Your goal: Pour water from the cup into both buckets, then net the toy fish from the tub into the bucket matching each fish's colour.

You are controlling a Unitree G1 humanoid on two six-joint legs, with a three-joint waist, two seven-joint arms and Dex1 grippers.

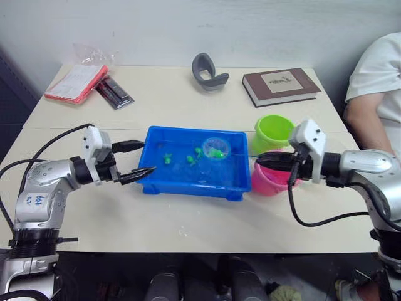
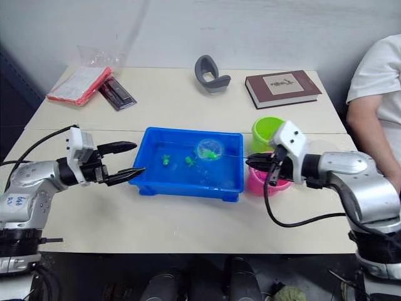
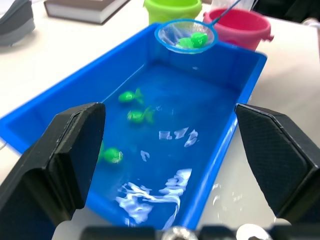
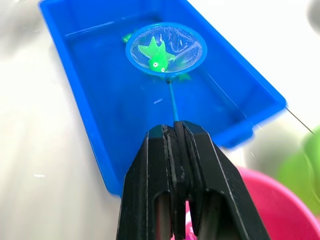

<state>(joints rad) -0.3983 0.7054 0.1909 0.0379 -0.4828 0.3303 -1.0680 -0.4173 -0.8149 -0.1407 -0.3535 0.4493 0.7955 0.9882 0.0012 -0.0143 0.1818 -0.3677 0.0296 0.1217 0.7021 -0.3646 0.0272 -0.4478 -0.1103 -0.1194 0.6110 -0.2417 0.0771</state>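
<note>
Clamping the net (image 4: 166, 48) stick in our right gripper (image 4: 175, 131), left gripper (image 1: 133, 160) agape and empty, we risk tipping out its green fish (image 4: 156, 54) short of the green bucket (image 1: 274, 132).

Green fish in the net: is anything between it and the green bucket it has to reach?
Nothing visible blocks it. The right gripper holds the net with the green fish over the tub. The green bucket is just past the tub's rim, its mouth open, with the pink bucket beside it.
</note>
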